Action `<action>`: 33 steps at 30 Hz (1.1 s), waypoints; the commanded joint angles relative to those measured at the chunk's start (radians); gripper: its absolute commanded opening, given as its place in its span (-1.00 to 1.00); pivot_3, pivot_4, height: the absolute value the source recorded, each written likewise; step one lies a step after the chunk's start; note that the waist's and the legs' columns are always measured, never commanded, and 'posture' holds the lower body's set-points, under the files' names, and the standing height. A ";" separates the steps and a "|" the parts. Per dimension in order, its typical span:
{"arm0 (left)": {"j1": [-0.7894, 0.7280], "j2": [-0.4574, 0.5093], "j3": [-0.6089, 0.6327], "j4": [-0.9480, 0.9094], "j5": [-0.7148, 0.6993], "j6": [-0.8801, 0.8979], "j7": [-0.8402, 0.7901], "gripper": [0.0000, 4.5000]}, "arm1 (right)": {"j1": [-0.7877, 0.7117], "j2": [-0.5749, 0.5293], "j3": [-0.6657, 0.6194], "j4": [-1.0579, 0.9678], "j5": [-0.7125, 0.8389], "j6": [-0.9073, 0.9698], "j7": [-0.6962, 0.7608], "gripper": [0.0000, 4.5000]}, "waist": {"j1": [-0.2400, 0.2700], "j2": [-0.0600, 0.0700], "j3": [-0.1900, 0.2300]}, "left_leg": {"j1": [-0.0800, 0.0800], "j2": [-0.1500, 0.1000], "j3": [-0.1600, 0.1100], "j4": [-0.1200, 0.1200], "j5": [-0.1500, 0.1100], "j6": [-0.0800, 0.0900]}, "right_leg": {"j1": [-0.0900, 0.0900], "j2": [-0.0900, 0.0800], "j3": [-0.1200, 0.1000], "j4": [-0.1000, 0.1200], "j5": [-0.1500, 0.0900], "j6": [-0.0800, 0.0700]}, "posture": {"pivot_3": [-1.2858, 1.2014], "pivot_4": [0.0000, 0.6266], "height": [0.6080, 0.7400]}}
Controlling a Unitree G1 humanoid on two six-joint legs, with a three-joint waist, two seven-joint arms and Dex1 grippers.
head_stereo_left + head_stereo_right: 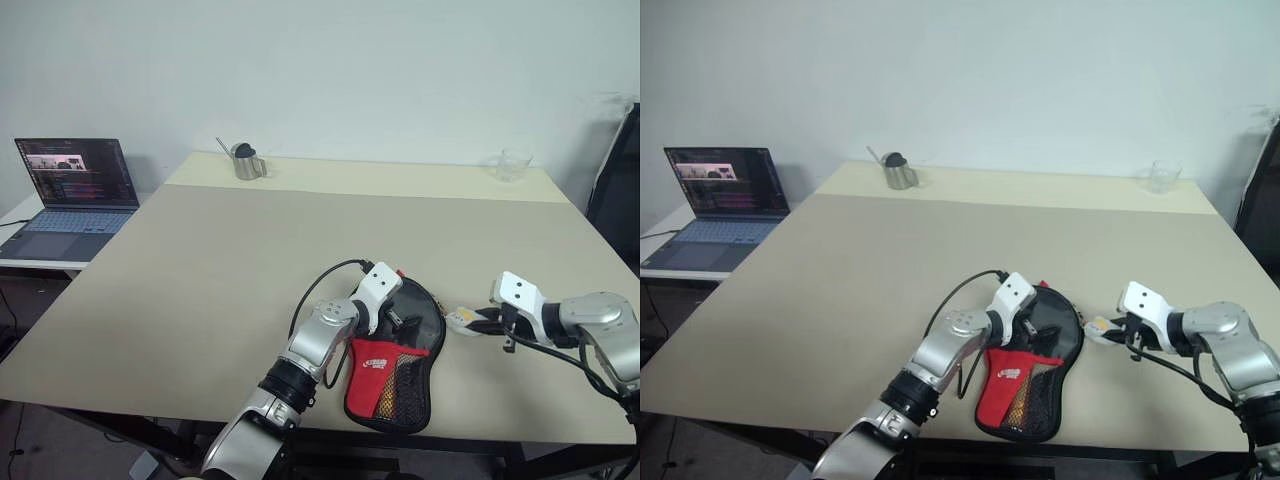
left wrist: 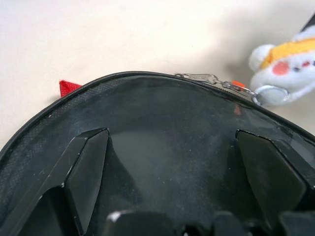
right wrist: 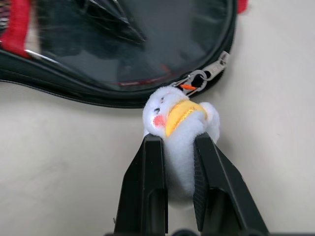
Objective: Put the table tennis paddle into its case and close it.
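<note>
Left eye view: beige table (image 1: pixel 250 260), laptop (image 1: pixel 75 195) beside, perhaps glass (image 1: pixel 513 165).

Office or laboratory workroom: a large beige table (image 1: pixel 250 270) stands before a bare white wall (image 1: pixel 350 70); beside the table's left edge an open laptop (image 1: pixel 72 195) rests on a lower white desk (image 1: pixel 15 215), its screen lit; at the table's far edge stand a metal cup (image 1: pixel 246 162) and a clear glass (image 1: pixel 513 165).
</note>
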 commanded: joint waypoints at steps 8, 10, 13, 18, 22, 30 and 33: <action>0.021 0.005 -0.009 0.038 0.012 0.036 -0.003 1.00 | 0.073 -0.037 -0.002 -0.134 0.065 0.008 0.104 -0.88 | 0.000 0.000 0.000 | 0.001 0.000 0.000 0.000 0.000 0.000 | 0.001 0.000 0.000 0.000 0.000 0.000 | 0.03 -0.52 1.00; 0.021 0.005 -0.010 0.039 0.013 0.036 -0.004 1.00 | 0.083 -0.042 0.001 -0.145 0.070 0.007 0.110 -0.88 | 0.000 0.000 0.000 | 0.001 0.000 0.000 0.000 0.000 0.000 | 0.001 0.000 0.000 0.000 0.000 0.000 | 0.03 -0.52 1.00; 0.021 0.005 -0.011 0.037 0.013 0.036 -0.005 1.00 | 0.106 -0.051 0.003 -0.163 0.081 0.000 0.126 -0.88 | 0.001 0.000 0.000 | 0.001 0.000 0.000 0.000 0.000 0.000 | 0.001 0.000 0.000 0.000 0.000 0.000 | 0.03 -0.52 1.00; 0.022 0.004 -0.014 0.037 0.014 0.037 -0.009 1.00 | 0.127 -0.060 0.006 -0.186 0.089 0.000 0.143 -0.88 | 0.002 0.001 -0.001 | 0.001 0.000 -0.001 0.000 0.000 0.000 | 0.001 0.000 0.000 0.000 0.000 0.000 | 0.03 -0.52 1.00; 0.022 0.004 -0.016 0.036 0.014 0.036 -0.011 1.00 | 0.134 -0.059 0.011 -0.186 0.076 0.000 0.135 -0.89 | 0.002 0.001 -0.001 | 0.001 0.000 -0.001 0.000 0.000 0.000 | 0.002 0.000 -0.001 0.000 0.000 0.000 | 0.03 -0.52 1.00; 0.023 0.002 -0.014 0.040 0.013 0.035 -0.012 1.00 | 0.154 -0.071 0.007 -0.207 0.090 -0.005 0.160 -0.89 | 0.002 0.001 -0.001 | 0.001 0.000 -0.001 0.000 0.000 0.000 | 0.002 0.000 -0.001 0.000 0.000 0.000 | 0.03 -0.52 1.00; 0.022 0.002 -0.015 0.041 0.013 0.035 -0.013 1.00 | 0.173 -0.085 0.006 -0.235 0.112 -0.009 0.191 -0.89 | 0.003 0.001 -0.001 | 0.001 0.000 -0.001 0.000 0.000 0.000 | 0.002 0.000 -0.001 0.000 0.000 0.000 | 0.03 -0.52 1.00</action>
